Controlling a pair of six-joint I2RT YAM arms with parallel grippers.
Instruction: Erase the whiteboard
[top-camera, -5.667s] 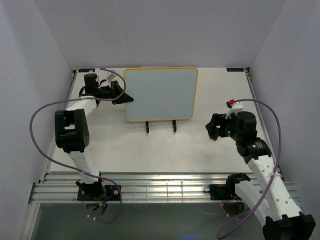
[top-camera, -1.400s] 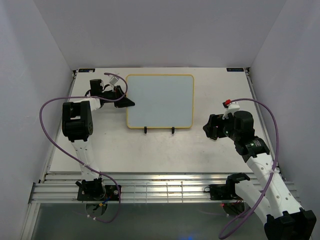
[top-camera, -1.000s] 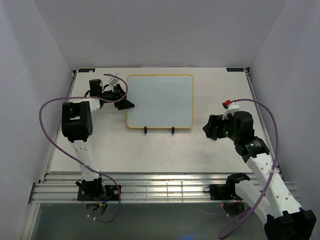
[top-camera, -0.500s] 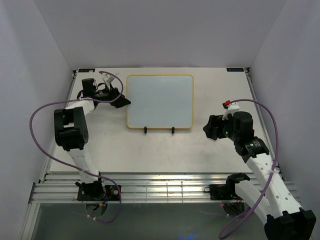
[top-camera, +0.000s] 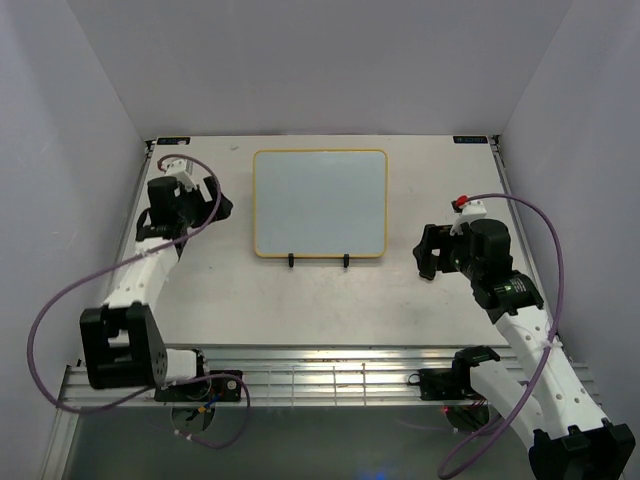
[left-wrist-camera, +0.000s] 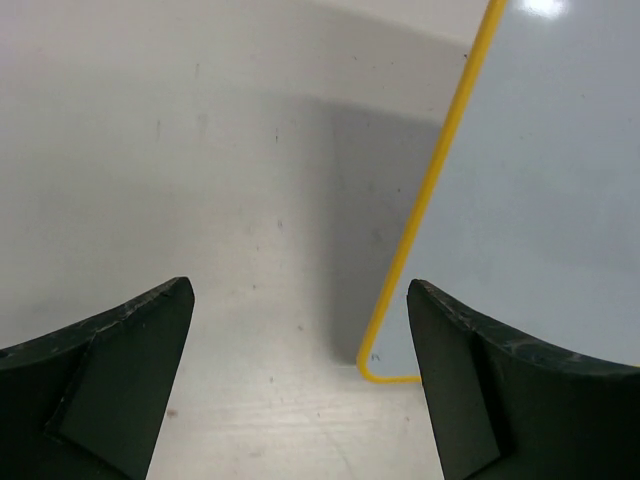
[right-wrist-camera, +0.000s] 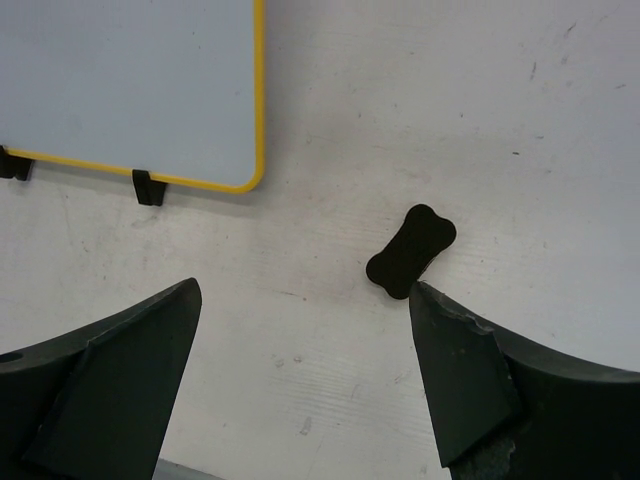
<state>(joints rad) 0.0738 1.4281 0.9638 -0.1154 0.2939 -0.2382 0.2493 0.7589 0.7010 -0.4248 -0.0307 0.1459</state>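
Black-fingered, the left tool (left-wrist-camera: 300, 390) is released: its jaws are spread wide and nothing sits between them. In the left wrist view, bare worktop (left-wrist-camera: 150, 150) fills the gap. A rounded corner of the yellow frame (left-wrist-camera: 430, 200) shows ahead of the jaws, nearer the right-hand finger. In the top view this tool stands near the left edge of the whiteboard (top-camera: 320, 203) and does not touch it.

The right tool (right-wrist-camera: 305, 390) is likewise released, with its jaws wide apart and empty. It hangs above the worktop to the right of the whiteboard, level with the board's near edge and apart from it.

A small black eraser (right-wrist-camera: 411, 251), waisted in the middle like a bone, lies flat on the worktop ahead of the right tool. It is to the right of the board's near right corner, apart from the frame and clear of both fingers. In the top view the right tool hides it.

The whiteboard sits at the centre rear of the worktop. Its surface is blank, glossy and pale. Two small black feet (top-camera: 292, 260) project from the near edge of the frame onto the worktop.
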